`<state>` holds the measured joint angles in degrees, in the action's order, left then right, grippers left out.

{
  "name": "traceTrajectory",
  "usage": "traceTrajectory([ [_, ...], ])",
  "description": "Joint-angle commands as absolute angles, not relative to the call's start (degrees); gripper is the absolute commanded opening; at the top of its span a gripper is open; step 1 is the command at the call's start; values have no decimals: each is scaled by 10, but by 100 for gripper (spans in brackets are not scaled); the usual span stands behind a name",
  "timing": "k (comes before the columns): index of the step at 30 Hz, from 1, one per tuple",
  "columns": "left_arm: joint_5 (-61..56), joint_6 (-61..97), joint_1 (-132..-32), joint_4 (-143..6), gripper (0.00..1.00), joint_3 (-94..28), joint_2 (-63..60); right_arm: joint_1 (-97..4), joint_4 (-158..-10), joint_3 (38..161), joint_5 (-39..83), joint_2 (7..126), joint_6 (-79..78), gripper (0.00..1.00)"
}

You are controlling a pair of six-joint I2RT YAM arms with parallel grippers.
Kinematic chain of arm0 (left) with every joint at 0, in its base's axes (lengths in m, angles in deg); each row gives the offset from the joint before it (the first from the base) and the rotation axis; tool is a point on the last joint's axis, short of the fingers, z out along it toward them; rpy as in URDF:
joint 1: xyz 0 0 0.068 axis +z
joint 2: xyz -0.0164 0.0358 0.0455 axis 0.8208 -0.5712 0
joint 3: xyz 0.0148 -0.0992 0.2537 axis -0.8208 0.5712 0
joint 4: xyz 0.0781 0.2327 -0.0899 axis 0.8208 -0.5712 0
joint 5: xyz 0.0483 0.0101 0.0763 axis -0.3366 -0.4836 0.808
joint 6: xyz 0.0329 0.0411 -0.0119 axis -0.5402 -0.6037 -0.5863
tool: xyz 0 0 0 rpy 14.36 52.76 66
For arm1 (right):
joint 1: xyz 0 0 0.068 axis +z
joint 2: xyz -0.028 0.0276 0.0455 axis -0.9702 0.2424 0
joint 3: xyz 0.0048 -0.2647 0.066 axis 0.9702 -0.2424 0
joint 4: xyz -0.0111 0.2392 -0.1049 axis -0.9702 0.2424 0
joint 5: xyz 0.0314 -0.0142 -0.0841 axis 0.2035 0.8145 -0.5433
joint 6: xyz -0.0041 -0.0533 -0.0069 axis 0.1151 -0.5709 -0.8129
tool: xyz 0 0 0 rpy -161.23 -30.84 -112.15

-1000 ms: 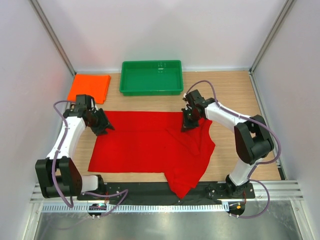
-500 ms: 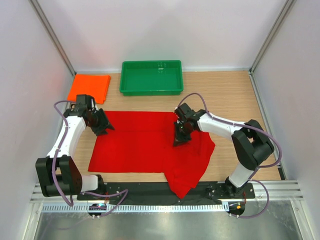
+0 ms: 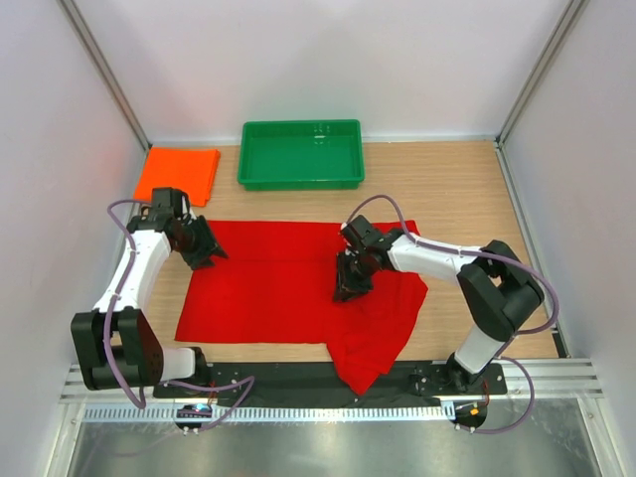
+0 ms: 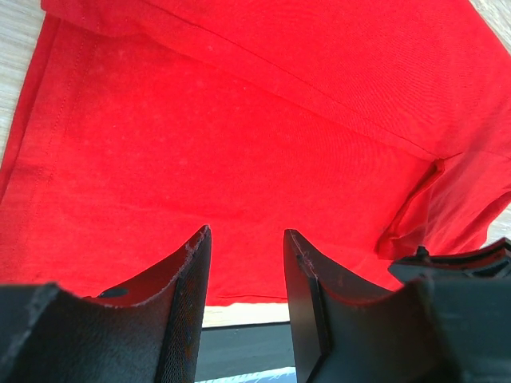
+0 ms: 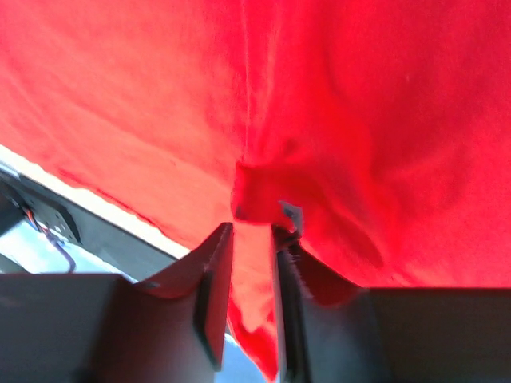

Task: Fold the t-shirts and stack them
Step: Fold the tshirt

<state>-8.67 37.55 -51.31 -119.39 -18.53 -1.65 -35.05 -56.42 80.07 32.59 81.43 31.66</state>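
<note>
The red t-shirt [image 3: 268,288] lies spread on the table, its right part bunched and hanging over the near edge. It fills the left wrist view [image 4: 239,120] and the right wrist view [image 5: 359,96]. My right gripper [image 3: 345,288] is opening on a pinched fold of the red shirt [image 5: 259,195] near the shirt's middle. My left gripper [image 3: 204,253] is open at the shirt's far left corner, with nothing between its fingers [image 4: 192,263]. The orange t-shirt [image 3: 179,174] lies folded at the far left.
A green plastic tray [image 3: 298,183] stands at the back centre. A black rail [image 3: 298,376] runs along the near table edge under the hanging cloth. Grey walls close in the left, right and back.
My right gripper has moved left and toward the near edge, dragging the shirt's far right part over the middle. The left arm has not moved.
</note>
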Motion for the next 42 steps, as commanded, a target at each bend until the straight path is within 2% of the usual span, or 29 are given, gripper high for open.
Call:
traceTrajectory([
  [1,-84,361,-515,-1185,43,-202,-16,-348,-533,810,342,765,283,34],
  [5,-82,357,-515,-1185,43,-207,-22,-349,-490,825,336,734,246,39],
  [11,-90,359,-514,-1172,43,-211,-41,-411,-436,849,179,717,261,47],
  [12,-92,362,-514,-1172,43,-213,-44,-414,-430,854,109,720,278,53],
  [15,-96,369,-515,-1165,43,-225,-57,-421,-415,876,24,739,302,58],
  [19,-102,372,-515,-1163,43,-238,-72,-442,-428,890,-3,776,327,61],
  [31,-79,392,-515,-1155,45,-161,-21,-501,-492,912,-41,890,355,63],
  [42,-78,408,-520,-1158,47,-155,-15,-520,-497,988,-87,1002,289,63],
])
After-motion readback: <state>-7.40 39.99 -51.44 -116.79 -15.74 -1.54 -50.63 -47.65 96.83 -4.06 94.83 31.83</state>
